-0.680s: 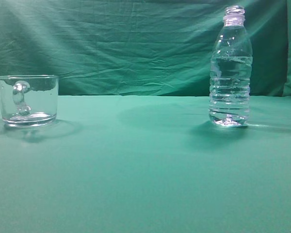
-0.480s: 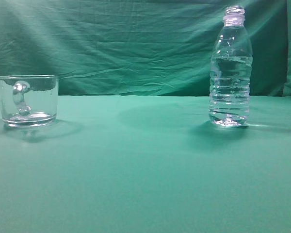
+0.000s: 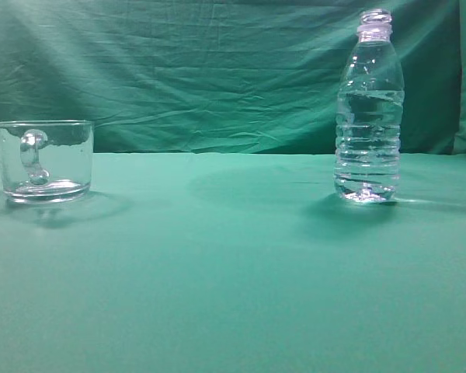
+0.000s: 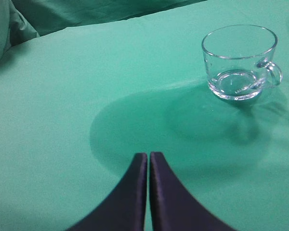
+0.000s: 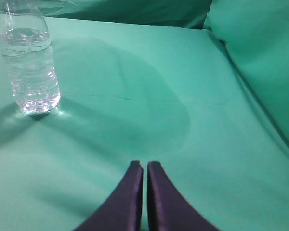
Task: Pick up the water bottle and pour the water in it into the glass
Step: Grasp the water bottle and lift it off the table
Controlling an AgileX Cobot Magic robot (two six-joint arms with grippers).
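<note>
The left end effector point(image 4: 148, 159) hangs over the green worktop point(image 3: 217, 272) with its two dark fingers pressed together and nothing between them. The right end effector point(image 5: 145, 167) is the same: fingers closed against each other, empty. Neither shows in the exterior view.

Ahead of the left end effector and off to its right stands the glass point(image 4: 241, 62), upright and dry-looking, its loop handle turned to the right in that wrist view. Ahead of the right end effector and well to its left stands the water bottle point(image 5: 28, 60), upright and uncapped, with the water point(image 5: 25, 36) filling it to the shoulder. In the exterior view the glass point(image 3: 43, 161) and the bottle point(image 3: 369, 109) sit well apart.

Across the last moments nothing has shifted: bottle, glass and water line sit exactly as they did. By my reading the task has not begun; the right end effector must first open and approach the bottle.
</note>
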